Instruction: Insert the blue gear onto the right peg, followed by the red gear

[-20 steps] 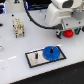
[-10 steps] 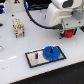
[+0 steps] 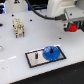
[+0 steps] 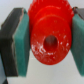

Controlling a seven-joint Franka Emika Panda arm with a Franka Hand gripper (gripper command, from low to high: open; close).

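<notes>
Arm has moved up and to the right; gripper (image 4: 47, 42) clamps red gear (image 4: 49, 34); blue gear (image 3: 51, 52) sits on plate (image 3: 35, 59).

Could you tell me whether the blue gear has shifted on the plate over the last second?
No. The blue gear sits at the same end of the black-bordered plate, toward the exterior view's right, as before.

Bright, even light — both views soft and blurry.

place: robotics lab bench — white table (image 3: 15, 52) | black-bordered peg plate (image 3: 31, 59) | cables overhead
</notes>
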